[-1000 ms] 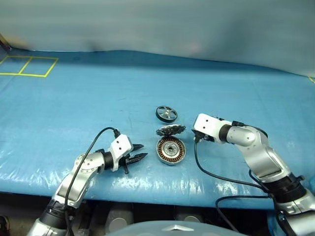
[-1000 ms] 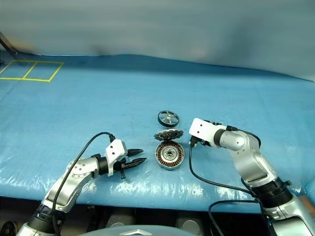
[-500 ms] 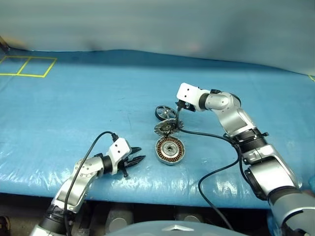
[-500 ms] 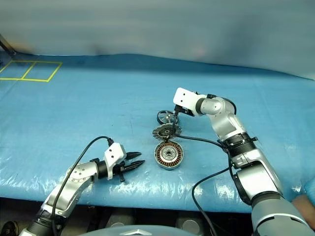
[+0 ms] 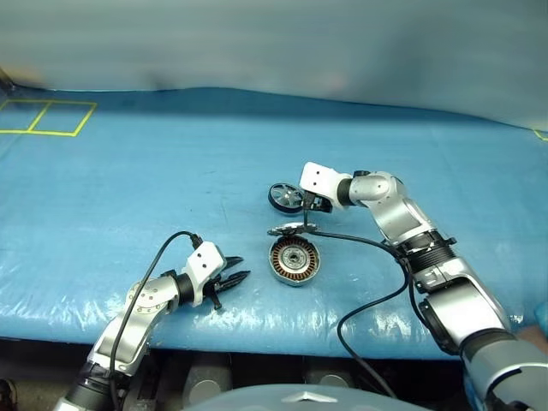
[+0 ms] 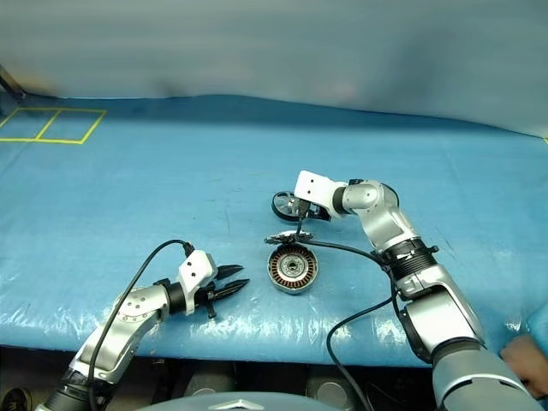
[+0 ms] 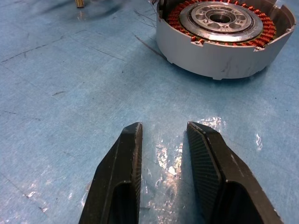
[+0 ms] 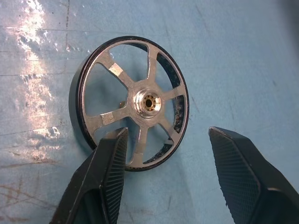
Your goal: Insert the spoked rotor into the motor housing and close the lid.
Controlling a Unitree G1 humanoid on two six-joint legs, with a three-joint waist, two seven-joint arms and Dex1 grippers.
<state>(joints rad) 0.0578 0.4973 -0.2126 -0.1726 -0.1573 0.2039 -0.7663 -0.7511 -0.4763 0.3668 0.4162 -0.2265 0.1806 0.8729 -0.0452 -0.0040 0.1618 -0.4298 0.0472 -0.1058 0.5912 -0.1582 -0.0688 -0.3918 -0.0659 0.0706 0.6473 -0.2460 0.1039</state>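
Observation:
The spoked rotor [image 5: 285,196], a black-rimmed wheel with silver spokes, lies flat on the blue table, behind the other parts. My right gripper [image 5: 306,205] hangs open just over it, with one finger [image 8: 110,163] above the rim and the other [image 8: 233,163] off to the side; nothing is gripped. The motor housing [image 5: 294,261] sits open-side up nearer the front, its copper windings [image 7: 177,16] showing. The toothed grey lid [image 5: 289,229] stands between the rotor and the housing, against the housing's far rim. To the left of the housing, my left gripper [image 5: 244,267] rests low and slightly open, empty.
The right arm's black cable [image 5: 360,241] trails across the table past the lid and the housing's right side. Yellow tape squares [image 5: 47,116] mark the far left corner. The table's front edge [image 5: 257,330] runs just below the left gripper.
My right arm swung from beside the housing back and left to hover over the rotor. The lid now stands more on edge. The left gripper stayed put.

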